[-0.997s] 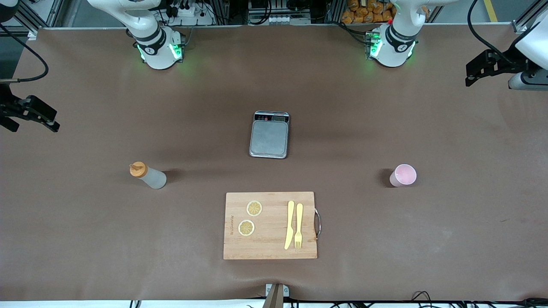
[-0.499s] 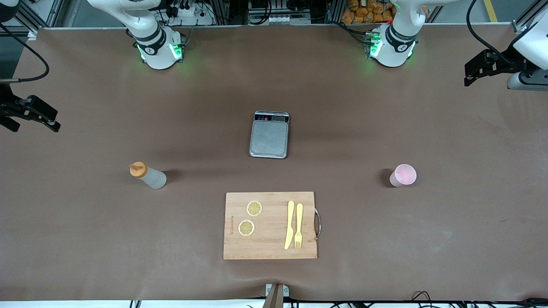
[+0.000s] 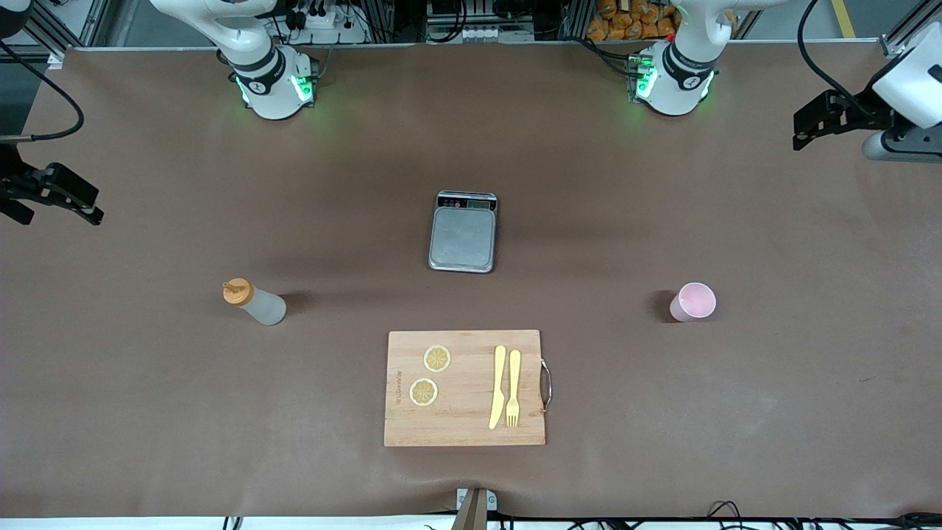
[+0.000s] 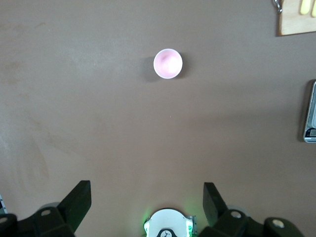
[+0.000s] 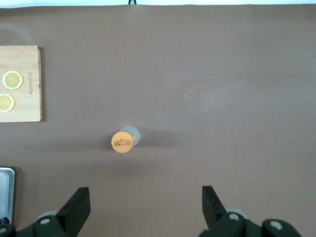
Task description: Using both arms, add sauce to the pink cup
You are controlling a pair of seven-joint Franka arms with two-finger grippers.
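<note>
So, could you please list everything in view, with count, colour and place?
sauce bottle: one, greyish-white with orange cap, upright toward the right arm's end.
pink cup: one, pale pink, upright toward the left arm's end.
scale: one, grey, mid-table.
cutting board: one, wooden, nearer the front camera than the scale.
lemon slices: two, yellow, on the board.
knife and fork: one each, yellow, side by side on the board.
left end effector: black, open, raised over its table end.
right end effector: black, open, raised over its table end.
</note>
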